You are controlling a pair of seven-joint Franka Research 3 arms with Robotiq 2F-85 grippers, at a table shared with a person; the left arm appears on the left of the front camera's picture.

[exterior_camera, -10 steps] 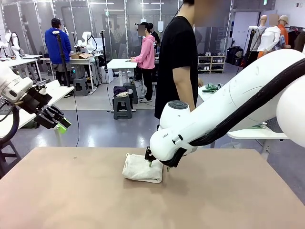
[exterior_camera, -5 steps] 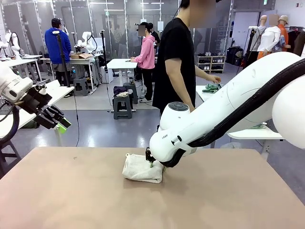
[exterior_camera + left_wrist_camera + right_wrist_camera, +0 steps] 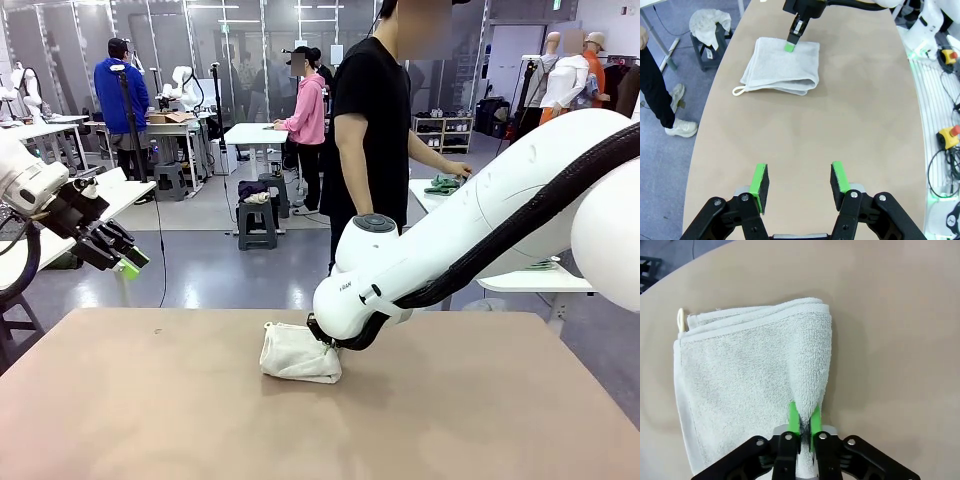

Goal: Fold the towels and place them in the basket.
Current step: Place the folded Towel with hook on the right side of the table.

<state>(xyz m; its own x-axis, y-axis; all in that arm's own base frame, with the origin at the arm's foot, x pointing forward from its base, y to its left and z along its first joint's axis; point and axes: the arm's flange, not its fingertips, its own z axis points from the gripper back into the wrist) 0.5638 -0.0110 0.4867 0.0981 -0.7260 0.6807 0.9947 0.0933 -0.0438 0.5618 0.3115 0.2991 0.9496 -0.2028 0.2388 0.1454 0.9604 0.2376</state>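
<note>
Folded towel (image 3: 298,355) on table (image 3: 150,420), mid-width, nearer far edge. Right gripper (image 3: 804,411) at towel's right end, fold pinched between its fingers; arm reaches in from right, above table. Left gripper (image 3: 799,169) raised off table's left side, well apart from towel. Person (image 3: 372,130) behind far edge, right of towel. Side table (image 3: 540,283) farther back, right of person.

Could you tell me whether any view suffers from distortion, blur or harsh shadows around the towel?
Front view: even overhead light, sharp, only a faint shadow under the towel. Left wrist view: wide-angle bending bows the table edges, yet the towel is crisp. Right wrist view: terry weave sharp, soft shadow beside the raised fold, no glare.
</note>
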